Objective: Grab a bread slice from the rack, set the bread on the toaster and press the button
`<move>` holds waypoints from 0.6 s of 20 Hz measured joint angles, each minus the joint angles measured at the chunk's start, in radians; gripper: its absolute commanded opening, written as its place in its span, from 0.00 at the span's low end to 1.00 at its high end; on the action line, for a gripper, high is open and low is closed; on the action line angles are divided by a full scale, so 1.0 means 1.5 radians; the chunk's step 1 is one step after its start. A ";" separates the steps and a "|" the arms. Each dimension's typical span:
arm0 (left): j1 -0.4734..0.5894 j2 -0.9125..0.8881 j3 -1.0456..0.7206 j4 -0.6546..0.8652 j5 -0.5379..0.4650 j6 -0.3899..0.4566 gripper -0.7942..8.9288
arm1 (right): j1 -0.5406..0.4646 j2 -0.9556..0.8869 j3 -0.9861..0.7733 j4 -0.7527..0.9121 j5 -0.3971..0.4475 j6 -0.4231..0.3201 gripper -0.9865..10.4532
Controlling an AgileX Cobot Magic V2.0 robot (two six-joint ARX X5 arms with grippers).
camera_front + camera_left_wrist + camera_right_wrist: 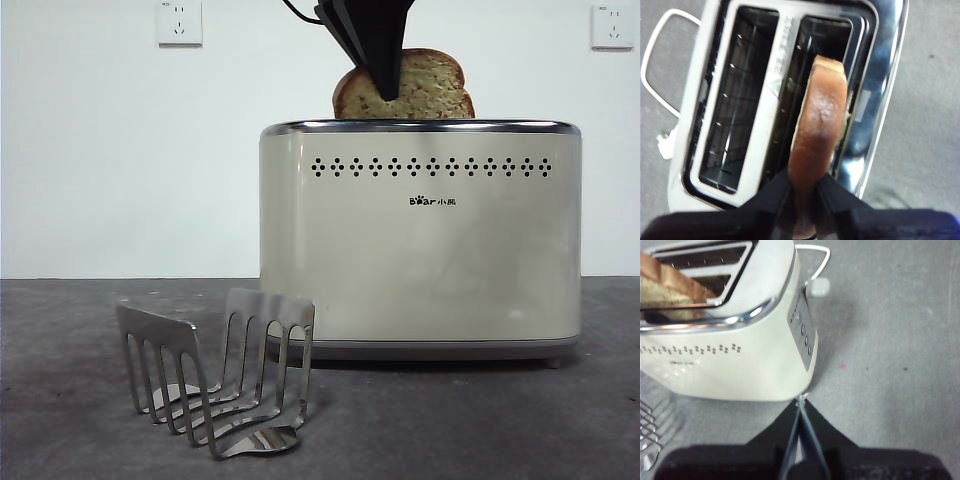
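The left tool [802, 187], clamped on the slice of bread [819, 135], holds it edge-down, lengthwise along the toaster [420, 240] slot, half sunk.

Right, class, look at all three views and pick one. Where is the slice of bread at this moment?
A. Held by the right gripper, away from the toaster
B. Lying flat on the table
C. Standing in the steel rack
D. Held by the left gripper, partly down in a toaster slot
D: the left gripper has its jaws clamped on the slice of bread, which is partly down in one slot of the toaster; the rack holds none.
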 measured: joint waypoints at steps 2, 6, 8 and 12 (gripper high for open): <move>0.000 0.000 0.000 0.004 0.000 0.000 0.10 | 0.000 0.000 0.000 -0.011 0.000 0.000 0.08; 0.000 0.001 0.000 0.003 0.022 0.002 0.50 | 0.000 0.000 0.000 -0.007 0.000 0.000 0.08; 0.000 0.001 0.000 0.003 0.028 0.003 0.55 | 0.000 0.000 0.000 0.004 0.000 0.000 0.09; 0.000 -0.006 -0.002 0.006 0.028 0.004 0.54 | 0.000 0.002 0.000 0.021 0.014 0.002 0.08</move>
